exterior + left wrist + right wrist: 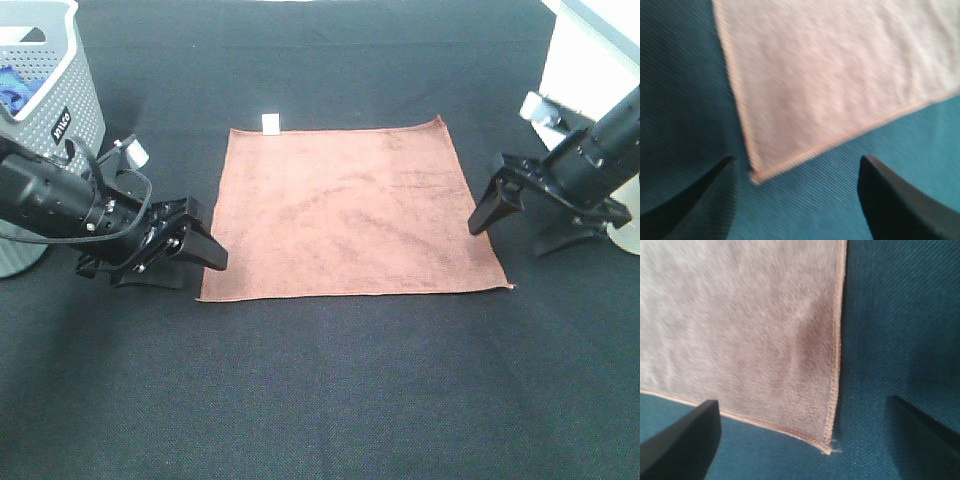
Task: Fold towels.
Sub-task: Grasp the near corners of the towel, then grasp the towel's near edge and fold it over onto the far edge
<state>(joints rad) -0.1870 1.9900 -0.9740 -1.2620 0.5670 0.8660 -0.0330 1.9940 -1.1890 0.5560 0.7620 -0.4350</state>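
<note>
Black table [320, 400]; towel [350, 215] is spread flat and open at its middle, square-on, with the white tag [270, 122] on the far edge. No fold made yet, by my reading.

Risks, as judged:
- The whole cloth may slide or bunch if one side lifts ahead of the other. The table covering looks textured and could drag on the pile.
- The fold goes skewed if the two grips land at unequal spots along the near edge.
- The hem lies thin and flush, so fingers could close on nothing or pinch the covering along with it.

Pose:
- Left arm comes in low beside the grey basket [45, 110]. The left gripper [200, 235] sits at the near left corner [756, 176], jaws apart and empty, with the corner in the gap between the fingers.
- Right arm reaches in from the right. The right gripper [510, 238] has its jaws wide apart and empty. Its wrist view shows the near right corner [827, 447] between the fingers, untouched as far as I can tell.
</note>
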